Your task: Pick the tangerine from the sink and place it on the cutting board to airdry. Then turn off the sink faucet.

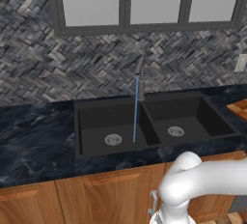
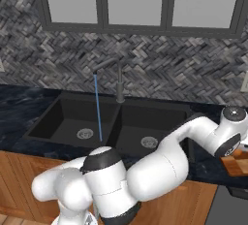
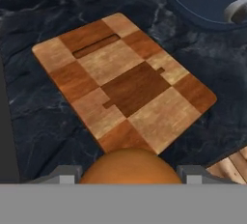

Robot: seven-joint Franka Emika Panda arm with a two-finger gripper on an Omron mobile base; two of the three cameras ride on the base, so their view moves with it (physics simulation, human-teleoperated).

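From my hand view, the jaws pinch the tangerine (image 3: 129,166), one grey finger (image 3: 60,175) showing on each side of it at the bottom edge. The fruit sits between them, its orange top bulging up over the near corner of the cutting board (image 3: 123,82). That board lies flat on the dark marbled surface (image 3: 38,121) below the hand, a checker of light and dark wood blocks with a slot handle near its far end. The tangerine looks to be above the board's near edge, but I cannot tell whether it touches the wood. Beyond the board, at the top right of this view, I see the rim of a dark blue round dish (image 3: 207,3) with something pale grey at its edge, too cropped to name.

In the right base view, the arm reaches out to the right past the sink (image 2: 63,117), its wrist hanging over the surface at the right edge, where a corner of the board (image 2: 237,163) shows. In the left base view the board's corner (image 1: 239,108) sits on the surface just right of the sink (image 1: 96,117). The sink faucet (image 1: 140,76) stands behind the divider between the two basins, and a thin blue stream (image 1: 135,109) falls from its spout into the left basin, near the round silver drain (image 1: 113,139). The right basin has its own drain (image 1: 175,131).
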